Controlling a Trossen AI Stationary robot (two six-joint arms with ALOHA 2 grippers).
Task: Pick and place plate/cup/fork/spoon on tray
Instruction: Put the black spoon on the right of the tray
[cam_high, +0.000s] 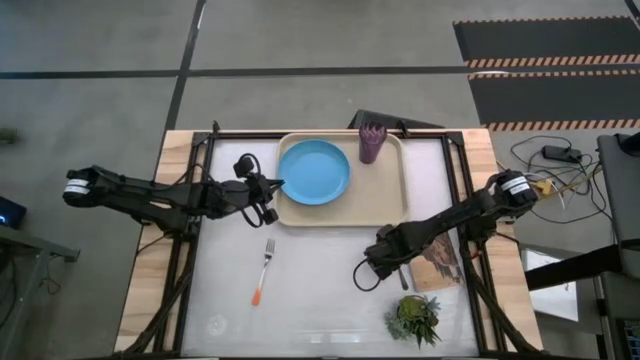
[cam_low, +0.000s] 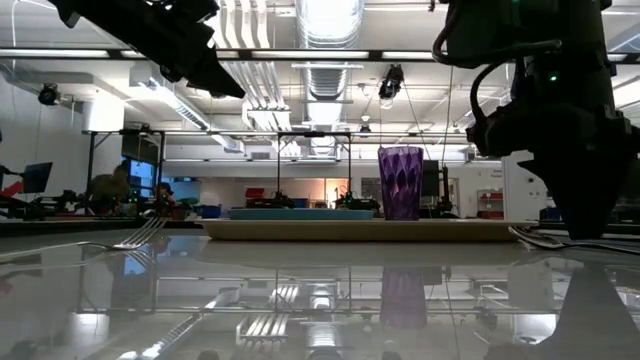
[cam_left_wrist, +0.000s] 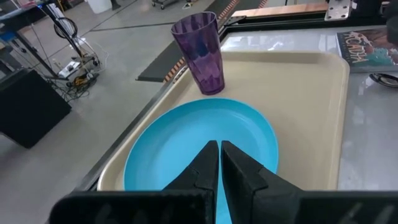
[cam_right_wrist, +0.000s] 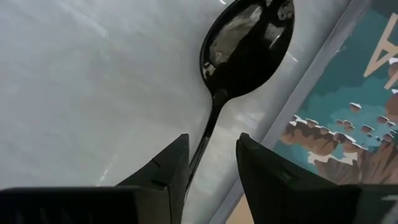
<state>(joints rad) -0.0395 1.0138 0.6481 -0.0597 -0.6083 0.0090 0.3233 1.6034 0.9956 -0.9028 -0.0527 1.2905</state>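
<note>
Now, right tool (cam_right_wrist: 211, 158): spread astride the spoon (cam_right_wrist: 245, 46) handle, beside the book (cam_right_wrist: 348, 118).
Left tool (cam_left_wrist: 219, 165): pressed together.
Risk: spoon skidding on the slick tabletop (cam_right_wrist: 81, 81).

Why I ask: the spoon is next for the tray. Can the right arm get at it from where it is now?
Probably yes. The right gripper hangs open right over the spoon, its handle running between the fingers. The book lies alongside, apparently clear of the handle.

Bright overhead lights glare off the table (cam_low: 320, 300).
</note>
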